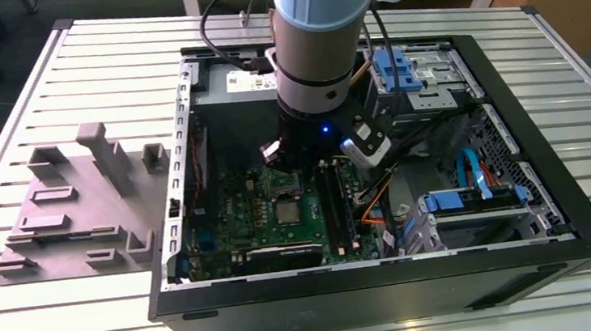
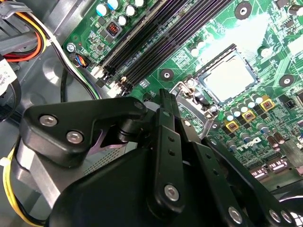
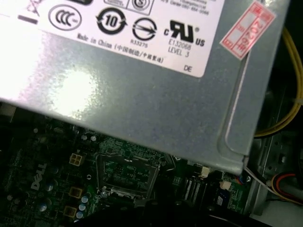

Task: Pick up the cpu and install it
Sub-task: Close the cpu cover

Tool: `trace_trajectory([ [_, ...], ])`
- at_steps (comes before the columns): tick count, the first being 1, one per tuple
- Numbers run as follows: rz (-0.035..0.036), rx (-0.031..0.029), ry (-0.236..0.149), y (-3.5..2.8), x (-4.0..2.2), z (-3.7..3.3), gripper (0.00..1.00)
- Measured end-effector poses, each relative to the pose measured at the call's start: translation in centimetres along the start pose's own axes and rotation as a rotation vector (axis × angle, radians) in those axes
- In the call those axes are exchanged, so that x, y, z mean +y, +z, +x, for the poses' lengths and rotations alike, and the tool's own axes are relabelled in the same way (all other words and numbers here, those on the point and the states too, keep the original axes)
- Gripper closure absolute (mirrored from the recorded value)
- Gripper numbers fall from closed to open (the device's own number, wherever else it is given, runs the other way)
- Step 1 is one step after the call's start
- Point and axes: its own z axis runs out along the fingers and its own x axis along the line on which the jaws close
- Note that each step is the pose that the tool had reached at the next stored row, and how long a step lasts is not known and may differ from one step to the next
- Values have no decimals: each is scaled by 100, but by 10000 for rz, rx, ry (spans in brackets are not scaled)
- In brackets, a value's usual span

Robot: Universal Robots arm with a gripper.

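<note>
The cpu (image 2: 230, 78) lies in the motherboard (image 1: 237, 212) socket beside the memory slots (image 2: 161, 42), the gripper (image 1: 295, 159) hanging above it inside the computer case (image 1: 394, 286), shut on nothing.

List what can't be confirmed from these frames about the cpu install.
- Whether the cpu is seated: the socket is too small in the exterior view, and glare whitens its centre in the second wrist view.
- Part of the motherboard: hidden by the arm in the exterior view.
- More of it: covered by the grey labelled box in the first wrist view.
</note>
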Motion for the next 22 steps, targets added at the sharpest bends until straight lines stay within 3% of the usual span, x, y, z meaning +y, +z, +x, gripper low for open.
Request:
trace_trajectory([
  [16, -1, 6, -14, -29, -33, 10, 90],
  [22, -3, 5, -29, -33, -83, 25, 90],
])
